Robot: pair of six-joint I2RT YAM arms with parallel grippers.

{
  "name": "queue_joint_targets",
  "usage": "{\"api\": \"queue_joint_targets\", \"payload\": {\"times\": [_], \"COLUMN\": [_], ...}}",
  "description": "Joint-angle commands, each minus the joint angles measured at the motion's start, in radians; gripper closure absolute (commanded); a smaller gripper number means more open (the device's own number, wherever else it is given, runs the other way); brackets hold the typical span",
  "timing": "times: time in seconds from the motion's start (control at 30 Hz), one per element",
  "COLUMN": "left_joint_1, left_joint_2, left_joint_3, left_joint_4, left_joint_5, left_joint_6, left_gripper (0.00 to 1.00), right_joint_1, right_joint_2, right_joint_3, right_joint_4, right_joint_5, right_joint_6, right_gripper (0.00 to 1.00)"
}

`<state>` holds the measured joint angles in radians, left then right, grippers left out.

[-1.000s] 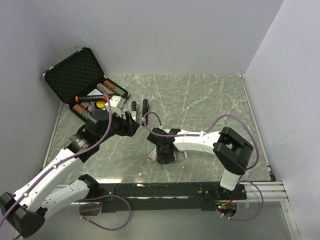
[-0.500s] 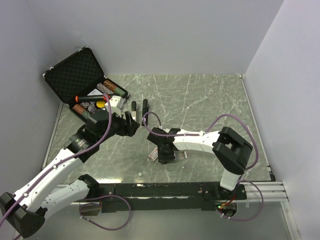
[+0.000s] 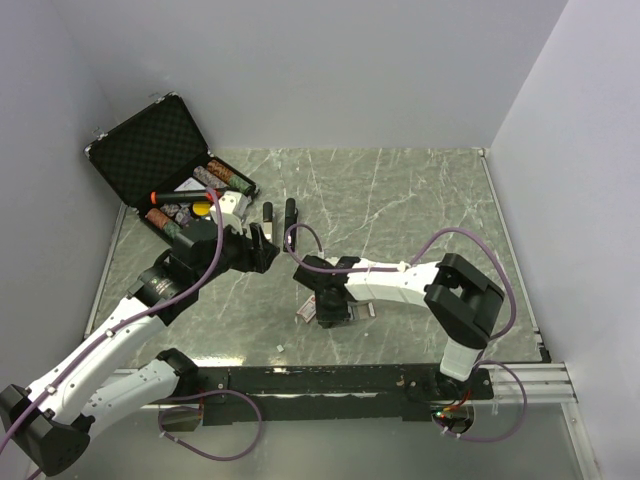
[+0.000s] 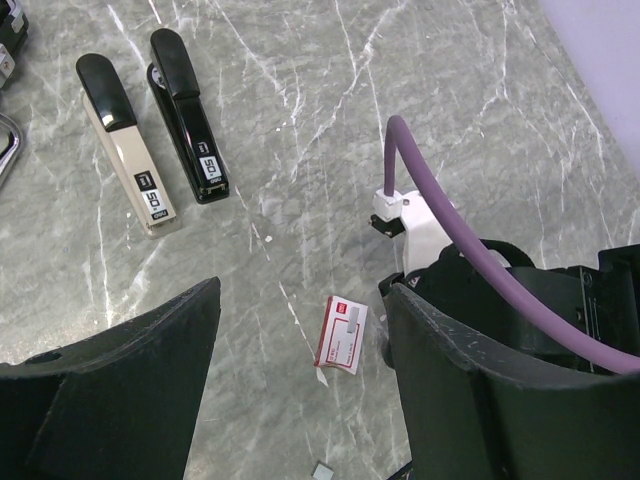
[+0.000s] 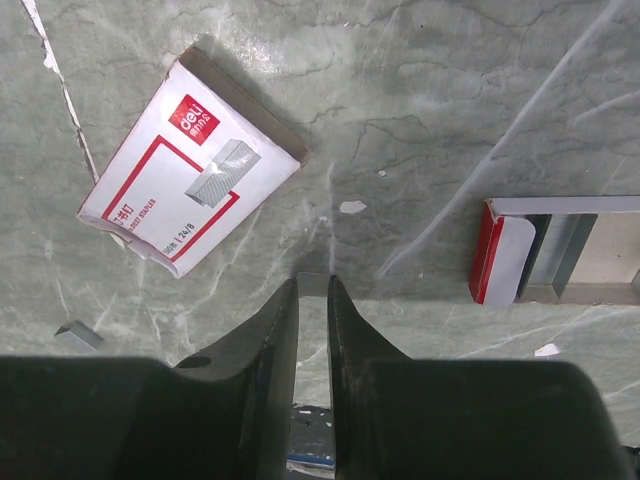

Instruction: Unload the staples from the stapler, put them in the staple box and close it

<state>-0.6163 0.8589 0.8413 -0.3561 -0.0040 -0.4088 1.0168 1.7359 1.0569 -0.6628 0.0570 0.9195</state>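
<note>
Right gripper (image 5: pixel 312 284) points straight down at lower centre, jaws nearly together; whether they pinch anything is unclear. Left gripper (image 4: pixel 300 292) hovers wide open. Beige stapler (image 4: pixel 125 160) and black stapler (image 4: pixel 190 130) lie side by side upper left, with marble table (image 4: pixel 470 110) stretching right.

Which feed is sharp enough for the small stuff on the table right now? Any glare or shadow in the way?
Right wrist: sharpest, the staple box print is legible, no glare, the right gripper's fingers dark with little detail. Left wrist: beige stapler and black stapler crisp, the left gripper's fingers black and featureless. Top external: even light, soft shadows, box tiny.
</note>
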Motion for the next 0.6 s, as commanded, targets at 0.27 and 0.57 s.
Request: {"api": "queue_joint_targets", "payload": {"times": [0.27,0.57], "left_joint_1": [0.004,0.006], "left_joint_2": [-0.009,0.000], "left_joint_3": [0.004,0.005], "left_joint_4": [0.029,0.028], "left_joint_5": [0.007,0.007], "left_joint_6": [-0.002,-0.002], "left_gripper": [0.28,0.28], "right_joint_1": [-0.041,-0.171], "right_joint_2": [-0.216,-0.335], "right_joint_3": [-0.057,-0.158], "right_joint_4": [-0.075,-0.077], "right_joint_5": [0.102,0.104], "right_joint_6": [-0.018,-0.117], "right_gripper": [0.87,0.88]}}
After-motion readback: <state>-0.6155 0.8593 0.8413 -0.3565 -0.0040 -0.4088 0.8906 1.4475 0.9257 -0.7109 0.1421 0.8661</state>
